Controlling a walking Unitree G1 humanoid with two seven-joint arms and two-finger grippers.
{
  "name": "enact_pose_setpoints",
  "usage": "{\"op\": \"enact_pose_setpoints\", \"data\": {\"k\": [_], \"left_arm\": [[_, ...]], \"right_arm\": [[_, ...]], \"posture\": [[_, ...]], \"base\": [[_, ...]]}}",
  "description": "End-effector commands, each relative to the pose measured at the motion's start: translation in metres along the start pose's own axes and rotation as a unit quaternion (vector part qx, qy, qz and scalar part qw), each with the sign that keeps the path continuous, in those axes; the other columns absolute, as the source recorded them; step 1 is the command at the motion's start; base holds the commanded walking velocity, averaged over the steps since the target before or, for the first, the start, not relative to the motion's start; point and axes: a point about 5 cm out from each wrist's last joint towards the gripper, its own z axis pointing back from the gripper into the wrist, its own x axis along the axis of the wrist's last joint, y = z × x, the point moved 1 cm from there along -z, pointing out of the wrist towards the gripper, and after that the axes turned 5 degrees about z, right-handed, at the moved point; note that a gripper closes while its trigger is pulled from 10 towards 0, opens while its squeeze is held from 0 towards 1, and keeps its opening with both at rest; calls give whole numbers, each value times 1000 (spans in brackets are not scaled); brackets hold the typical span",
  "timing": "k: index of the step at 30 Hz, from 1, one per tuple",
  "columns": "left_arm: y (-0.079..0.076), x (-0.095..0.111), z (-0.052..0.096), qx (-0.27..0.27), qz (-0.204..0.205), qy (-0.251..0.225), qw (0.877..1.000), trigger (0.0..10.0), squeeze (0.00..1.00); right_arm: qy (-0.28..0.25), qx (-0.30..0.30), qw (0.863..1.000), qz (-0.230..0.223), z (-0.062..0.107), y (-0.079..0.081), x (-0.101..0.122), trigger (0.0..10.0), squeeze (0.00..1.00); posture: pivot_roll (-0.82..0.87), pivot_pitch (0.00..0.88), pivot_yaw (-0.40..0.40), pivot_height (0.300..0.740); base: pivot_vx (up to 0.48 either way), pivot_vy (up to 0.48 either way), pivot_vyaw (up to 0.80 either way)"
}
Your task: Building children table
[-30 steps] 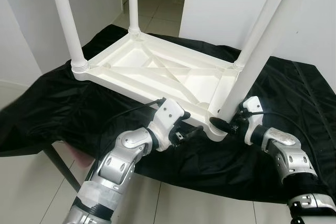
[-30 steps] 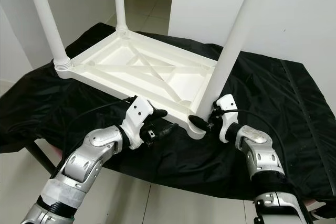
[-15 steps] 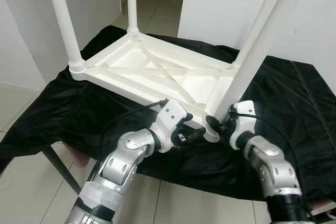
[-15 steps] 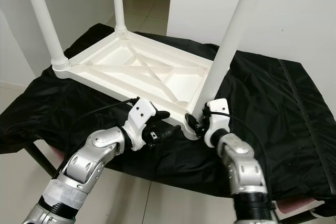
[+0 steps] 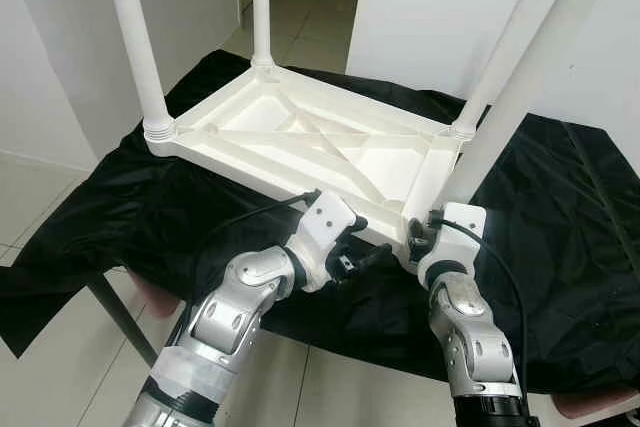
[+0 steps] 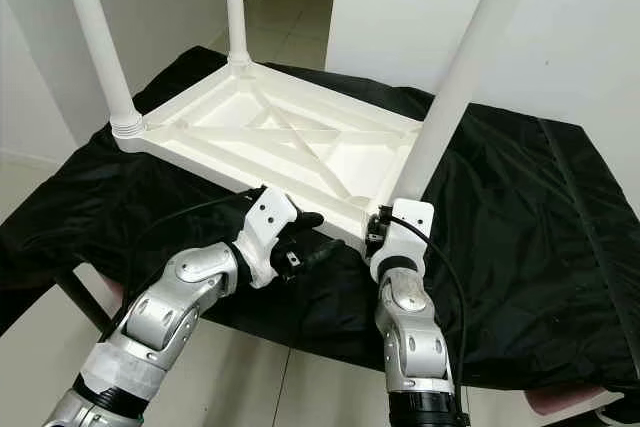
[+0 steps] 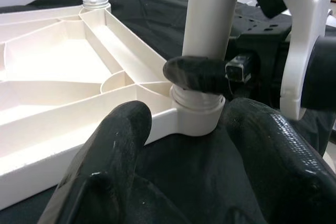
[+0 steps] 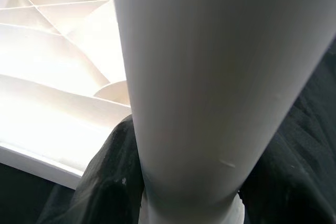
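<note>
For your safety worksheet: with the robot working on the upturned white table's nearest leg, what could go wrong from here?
1. The nearest leg might seat crookedly in its corner socket.
2. The right gripper clamps only the leg's base; the long top could swing.
3. The tabletop lies on loose black cloth and might slide.

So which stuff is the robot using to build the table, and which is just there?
For the job:
- upside-down white tabletop
- near leg
- right gripper, clamped round it
- left gripper, hovering open beside the corner

Just there:
- black cloth
- tiled floor
</note>
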Motion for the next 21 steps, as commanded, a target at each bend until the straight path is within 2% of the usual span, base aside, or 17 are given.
{"op": "enact_pose_setpoints", "data": {"k": [1,2,3,8,10,12,16,18,19,20,21], "left_arm": [[-2,-1,-1,2,1,1,1000,10000,0],[-2,-1,-1,2,1,1,1000,10000,0],[0,1,-1,6,1,-1,1000,10000,0],[1,1,0,9,1,-1,1000,10000,0],[1,1,0,12,1,-2,1000,10000,0],[1,1,0,13,1,-2,1000,10000,0],[2,1,0,16,1,-4,1000,10000,0],[2,2,-1,16,2,-6,1000,10000,0],[2,2,-1,16,2,-6,1000,10000,0],[2,3,-2,17,1,-7,1000,10000,0],[2,3,-3,17,1,-8,1000,10000,0]], "right_arm": [[19,-35,999,-17,5,-4,-7,10000,0],[19,-40,999,-16,5,-3,-7,10000,0],[5,-25,999,-27,5,2,-4,10000,1000],[-33,13,998,-49,4,1,5,10000,1000],[-54,55,995,-65,1,-7,11,10000,1000],[-57,71,993,-71,0,-9,12,10000,1000],[-71,106,991,-52,-8,-22,16,10000,1000],[-73,156,984,-39,-12,-25,18,10000,1000],[-73,156,984,-39,-12,-25,18,10000,1000],[-74,193,978,-24,-13,-25,18,10000,1000],[-73,229,971,-4,-14,-25,17,10000,0]], "posture": [[-11,0,-106,740],[-11,0,-106,740],[-8,0,-109,740],[-7,0,-110,740],[-12,0,-108,740],[-12,0,-108,740],[-15,0,-112,740],[-18,0,-110,740],[-18,0,-110,740],[-19,0,-114,740],[-19,0,-113,740]], "base": [[0,0,0],[0,0,0],[0,0,0],[0,0,0],[0,0,0],[0,0,0],[0,0,0],[0,0,0],[0,0,0],[0,0,0],[0,0,0]]}}
